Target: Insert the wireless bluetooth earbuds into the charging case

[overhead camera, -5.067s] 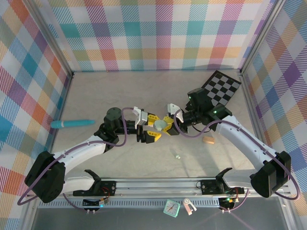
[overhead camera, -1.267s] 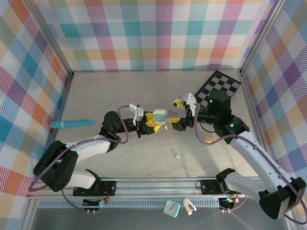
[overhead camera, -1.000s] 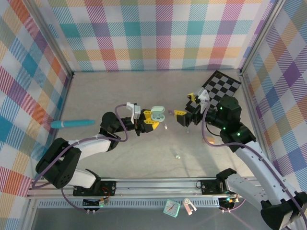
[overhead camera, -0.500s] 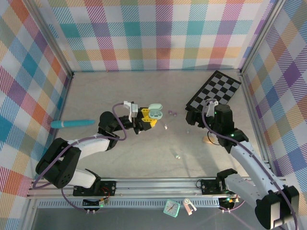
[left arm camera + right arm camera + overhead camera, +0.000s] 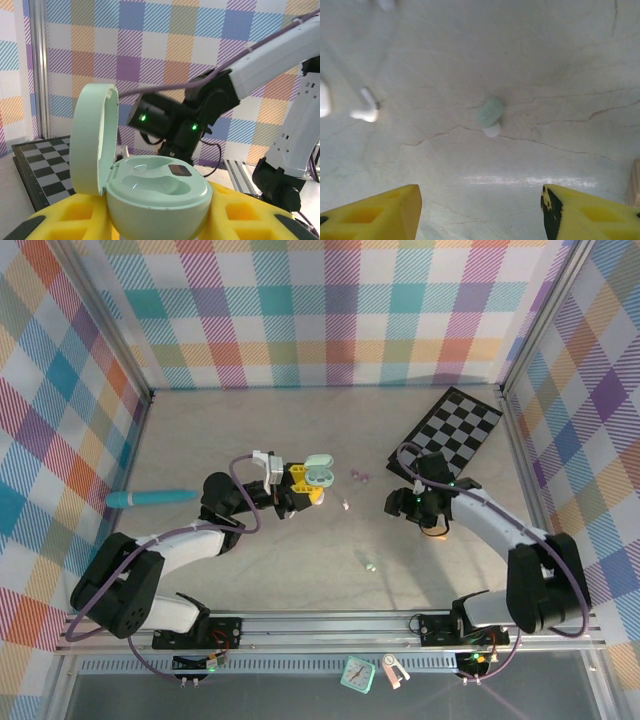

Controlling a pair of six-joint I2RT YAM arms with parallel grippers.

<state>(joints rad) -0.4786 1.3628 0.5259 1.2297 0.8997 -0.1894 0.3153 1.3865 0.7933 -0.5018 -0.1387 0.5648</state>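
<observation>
My left gripper is shut on a mint green charging case, held above the table with its lid swung open. In the left wrist view the case body sits between my yellow fingers, and both sockets look empty. My right gripper hangs low over the table, open, with nothing between its fingers. A mint green earbud lies on the table ahead of it, and shows as a small speck from above. A white earbud and lilac earbuds lie near the case.
A checkerboard lies at the back right. A teal pen rests by the left wall. A small wooden block sits just right of my right gripper. White earbuds lie to its left.
My right arm has pulled away from the case, folded back and dropped low over the table, and its jaws have widened. The left gripper has closed on the case and taken it over from the right.
</observation>
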